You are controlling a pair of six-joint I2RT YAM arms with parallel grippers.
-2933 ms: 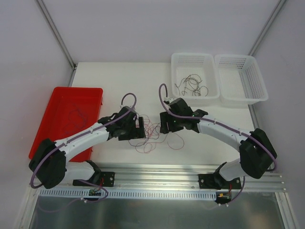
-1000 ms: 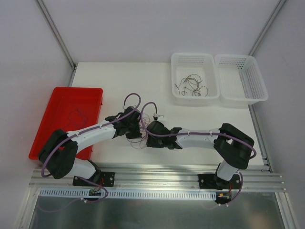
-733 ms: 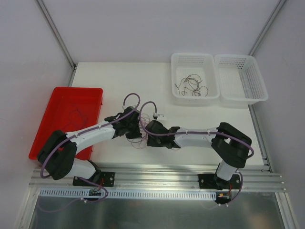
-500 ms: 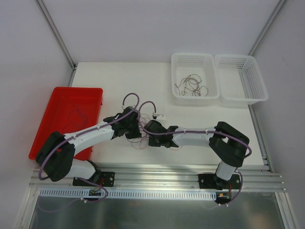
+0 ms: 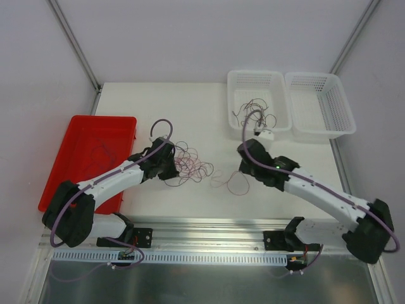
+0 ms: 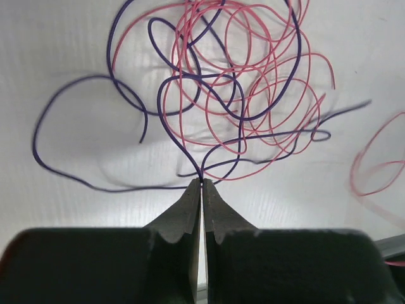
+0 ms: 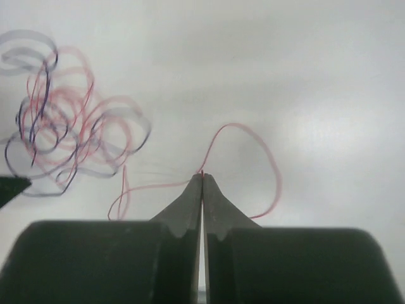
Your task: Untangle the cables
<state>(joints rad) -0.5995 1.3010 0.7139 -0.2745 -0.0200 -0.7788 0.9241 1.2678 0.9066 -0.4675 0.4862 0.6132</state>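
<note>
We clamp limp, featherlight cables (image 5: 190,166): left end effector (image 6: 201,183) on a purple strand (image 6: 171,136), right end effector (image 7: 201,176) on a loose pink strand (image 7: 237,125); single free strands likely grip best.

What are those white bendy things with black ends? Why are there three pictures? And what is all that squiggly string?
Those are two robot arms, the left arm and the right arm. The big picture looks down from above. The other two come from little cameras on each arm's wrist, so you see its black pinching fingers up close.

On the white table lies a tangle of thin purple and pink wires. The left gripper is pinched shut on wires at the tangle's edge. The right gripper is pinched shut on one loose pink wire beside the tangle.

There is also a red tray on the left, a white basket at the back with dark wires in it, and a second basket next to it.
</note>
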